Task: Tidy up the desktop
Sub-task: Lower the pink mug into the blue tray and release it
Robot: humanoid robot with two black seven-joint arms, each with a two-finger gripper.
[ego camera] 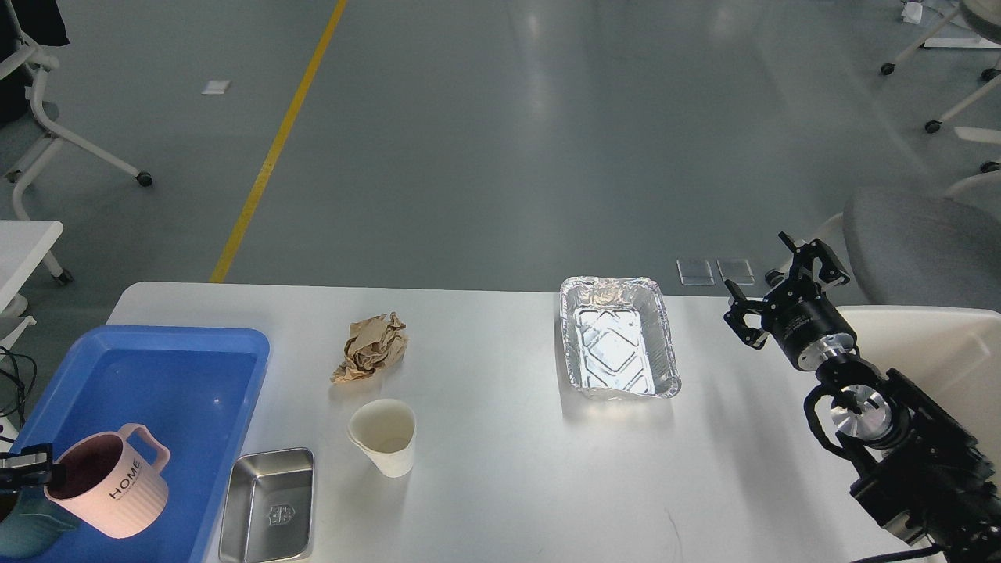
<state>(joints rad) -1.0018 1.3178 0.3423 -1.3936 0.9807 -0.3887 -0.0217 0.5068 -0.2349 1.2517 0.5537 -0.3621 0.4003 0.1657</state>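
The desktop (500,485) is a wide white tabletop. On it lie a crumpled brown paper ball (371,348), a white paper cup (383,436), a small steel tray (268,504) and an empty foil tray (618,338). My left gripper (30,467) shows only at the bottom left edge. It grips the rim of a pink "HOME" mug (113,489) and holds it tilted over the blue plastic tray (156,375). My right gripper (782,291) is open and empty above the table's right side, to the right of the foil tray.
A cream-white bin (931,352) stands at the right, under my right arm. A teal object (27,528) sits at the bottom left by the mug. A grey chair (923,242) and wheeled chairs stand on the floor beyond the table.
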